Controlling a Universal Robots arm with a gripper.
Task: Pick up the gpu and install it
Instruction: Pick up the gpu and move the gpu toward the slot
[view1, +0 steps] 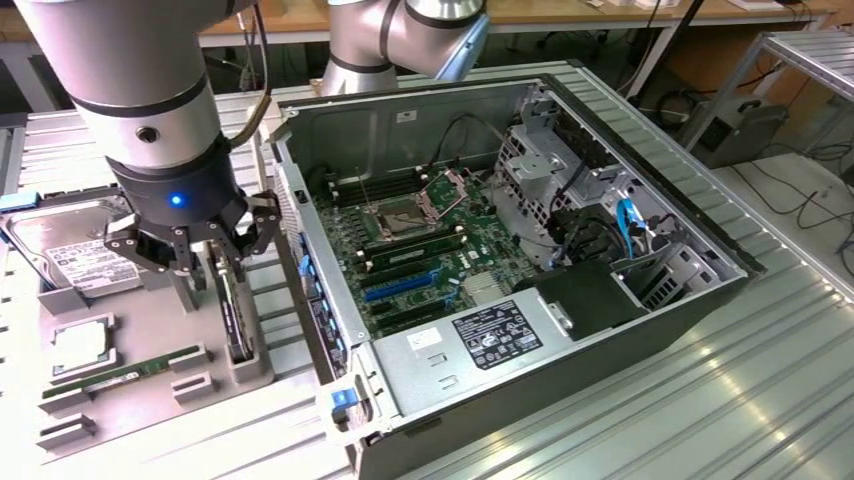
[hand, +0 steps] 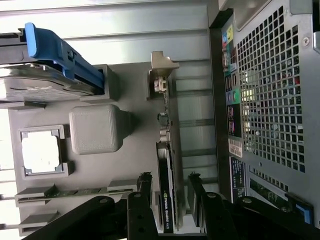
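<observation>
The gpu (view1: 239, 318) is a thin black card standing edge-on in a slot of the grey holder tray (view1: 154, 325), at the exterior view's left of the open computer case (view1: 534, 250). My gripper (view1: 214, 268) hangs just above it. In the wrist view the gpu (hand: 165, 150) runs lengthwise with its silvery bracket (hand: 161, 75) at the far end. My gripper (hand: 169, 186) is open, with one black finger (hand: 145, 186) on each side of the card's near end and a gap to the card on both sides.
On the tray lie a silver hard drive (view1: 74, 255) in a blue caddy (hand: 47, 45), a processor chip (view1: 83, 342) and a green memory stick (view1: 118, 378). The case holds the motherboard with blue slots (view1: 400, 285). Its perforated rear wall (hand: 270, 100) stands close beside the gpu.
</observation>
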